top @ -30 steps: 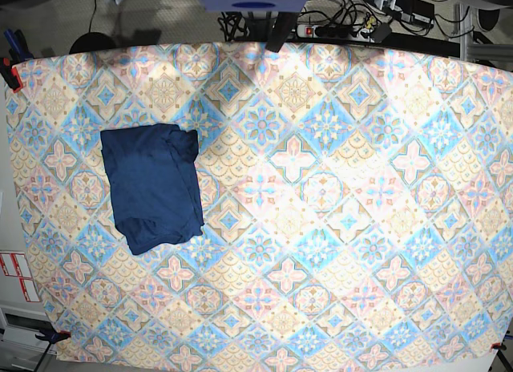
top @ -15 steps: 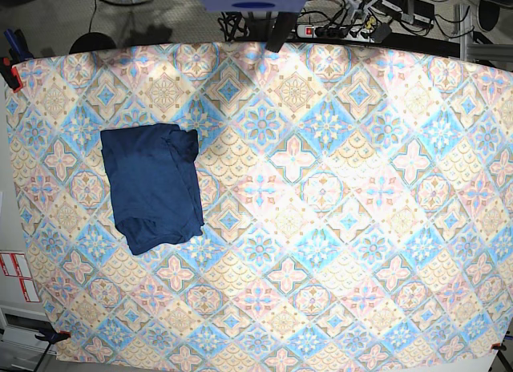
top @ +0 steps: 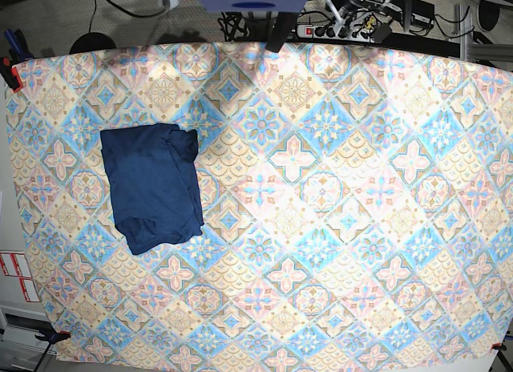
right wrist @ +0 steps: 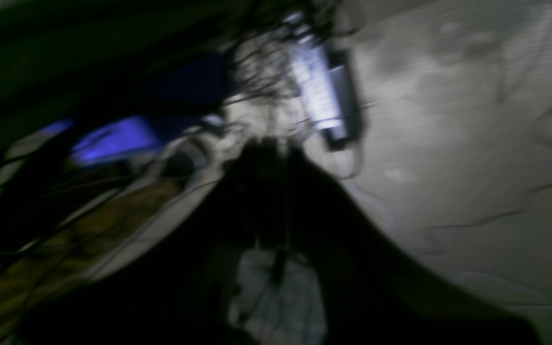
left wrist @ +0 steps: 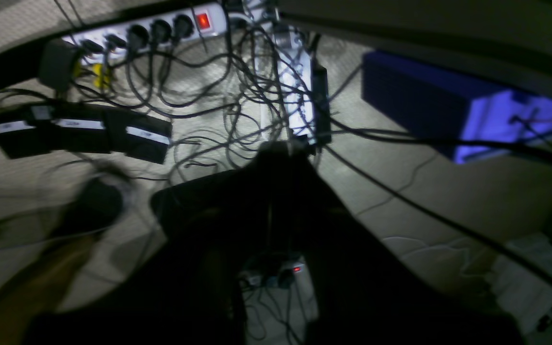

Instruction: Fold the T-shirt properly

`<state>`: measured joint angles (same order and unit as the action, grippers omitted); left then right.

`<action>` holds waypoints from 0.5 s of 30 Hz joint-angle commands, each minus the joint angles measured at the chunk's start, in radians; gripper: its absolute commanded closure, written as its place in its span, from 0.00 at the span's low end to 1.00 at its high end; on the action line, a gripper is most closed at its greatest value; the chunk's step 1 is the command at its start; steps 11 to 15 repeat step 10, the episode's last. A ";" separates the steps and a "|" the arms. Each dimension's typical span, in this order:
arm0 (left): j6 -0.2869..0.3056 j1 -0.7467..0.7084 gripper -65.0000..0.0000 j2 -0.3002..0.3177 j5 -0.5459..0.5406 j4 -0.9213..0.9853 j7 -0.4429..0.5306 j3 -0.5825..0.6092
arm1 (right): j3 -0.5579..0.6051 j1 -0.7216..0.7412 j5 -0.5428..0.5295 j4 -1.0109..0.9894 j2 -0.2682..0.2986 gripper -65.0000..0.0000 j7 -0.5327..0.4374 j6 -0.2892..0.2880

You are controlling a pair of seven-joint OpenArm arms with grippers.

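Note:
The T-shirt (top: pixel 152 188) lies folded into a dark navy rectangle on the left part of the patterned tablecloth (top: pixel 321 228), with a slightly uneven right edge. Neither gripper is near it. In the left wrist view my left gripper (left wrist: pixel 285 153) is a dark silhouette with its fingers meeting in a point, shut on nothing, above the floor and cables behind the table. The blurred right wrist view shows my right gripper (right wrist: pixel 269 148) the same way, fingers together and empty, over the floor. The T-shirt is out of sight in both wrist views.
Behind the table's far edge lie a power strip (top: pixel 329 29) and tangled cables (left wrist: pixel 237 96), black adapters (left wrist: pixel 79 134) and a blue box (left wrist: pixel 448 110). Red clamps (top: pixel 10 71) hold the cloth at the left corner. A dark post (top: pixel 280 27) stands at the far middle edge.
The T-shirt has not moved. At the top edge of the base view, small pale parts beyond the table have shifted toward the middle from both sides.

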<state>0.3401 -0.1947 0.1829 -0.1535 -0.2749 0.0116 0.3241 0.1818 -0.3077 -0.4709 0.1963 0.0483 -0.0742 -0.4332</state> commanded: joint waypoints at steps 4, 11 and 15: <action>0.004 -0.009 1.00 0.007 0.001 -0.001 0.003 0.000 | 0.000 0.017 0.001 -0.001 -0.028 0.95 -0.003 -0.005; 0.004 0.002 1.00 0.007 -0.005 -0.005 0.004 -0.001 | 0.000 0.049 0.002 -0.001 -0.055 0.95 -0.003 -0.005; 0.004 0.002 1.00 0.007 -0.005 -0.005 0.004 -0.001 | 0.000 0.049 0.002 -0.001 -0.055 0.95 -0.003 -0.005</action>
